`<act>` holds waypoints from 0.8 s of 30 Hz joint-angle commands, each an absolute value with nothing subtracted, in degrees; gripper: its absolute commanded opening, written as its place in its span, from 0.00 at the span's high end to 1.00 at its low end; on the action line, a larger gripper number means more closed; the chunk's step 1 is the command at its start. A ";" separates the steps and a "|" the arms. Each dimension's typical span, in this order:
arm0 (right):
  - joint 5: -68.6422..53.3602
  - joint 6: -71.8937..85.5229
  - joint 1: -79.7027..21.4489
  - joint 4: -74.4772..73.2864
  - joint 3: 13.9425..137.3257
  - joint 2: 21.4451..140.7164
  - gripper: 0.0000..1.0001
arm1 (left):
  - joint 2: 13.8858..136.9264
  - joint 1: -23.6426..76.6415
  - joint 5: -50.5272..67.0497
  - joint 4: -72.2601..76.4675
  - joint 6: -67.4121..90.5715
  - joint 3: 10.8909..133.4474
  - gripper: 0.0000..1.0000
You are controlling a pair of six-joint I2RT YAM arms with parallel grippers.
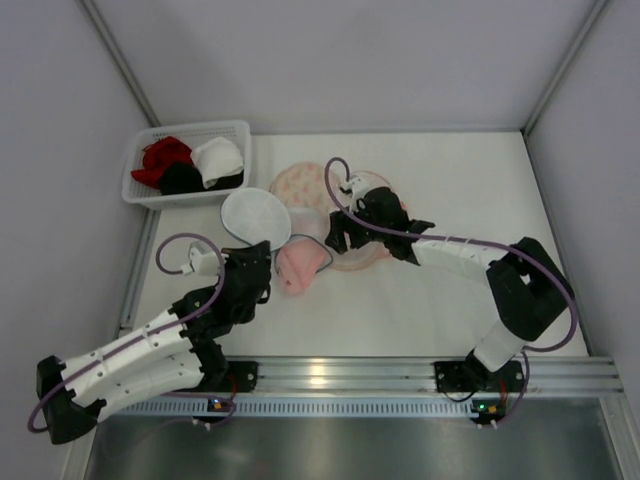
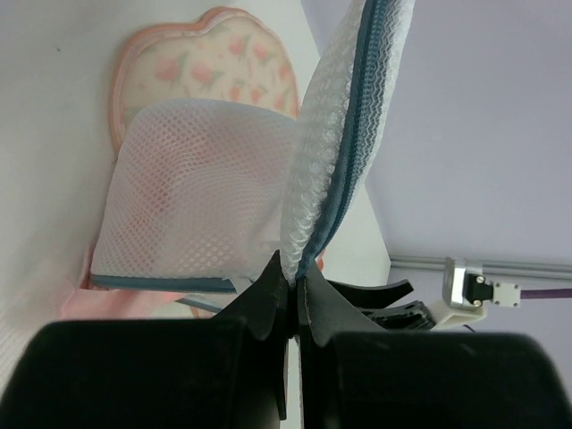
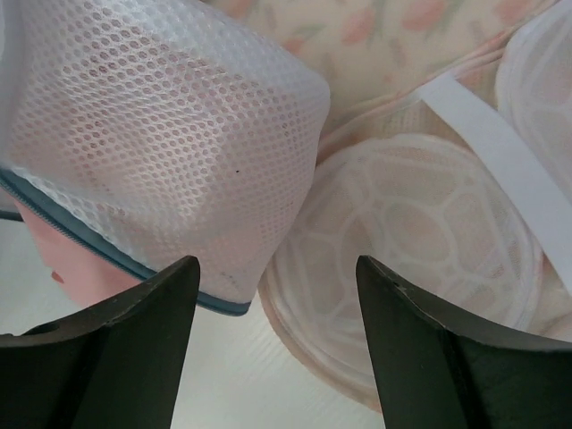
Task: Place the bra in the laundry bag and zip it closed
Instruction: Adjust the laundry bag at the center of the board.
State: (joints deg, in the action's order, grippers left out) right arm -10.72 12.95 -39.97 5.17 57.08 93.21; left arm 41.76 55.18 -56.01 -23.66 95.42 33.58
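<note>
Widest thing out there is the white surface, walled on three sides, with a metal rail along the near edge where both arms are bolted.

Centre stage, the laundry bag lies open and unzipped, a separate floral peach piece lying behind and partly under it. Its white mesh flap stands on edge, and the blue-grey zip runs up its rim.

Back left, hard against the wall edge, sits the white basket, holding a red garment, a black one and a white one.

The bra is at the bag's near side. Pink shows through a mesh dome in the right wrist view and pokes out below the zip edge, so it is only partly covered.

Now the left pincer: tips together, clamped on the zip rim of that upright flap. The right pincer hangs over the bag with fingers apart, gripping nothing, the mesh dome under one finger and the ribbed white cup frame under the other.

As for room, there is open surface to the right of the bag and along the near strip. The left side is tight between basket, flap and left arm.
</note>
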 commanded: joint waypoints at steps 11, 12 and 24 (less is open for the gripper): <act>-15.82 10.55 -38.67 29.32 37.12 75.94 0.26 | 43.94 54.76 -56.69 -23.20 93.60 37.97 1.00; -15.91 10.37 -39.28 30.40 36.31 76.11 0.27 | 44.29 54.76 -56.60 -23.20 93.52 38.23 1.00; -11.69 8.97 -43.94 32.17 41.65 90.70 0.32 | 44.73 54.67 -56.60 -23.12 92.55 39.11 1.00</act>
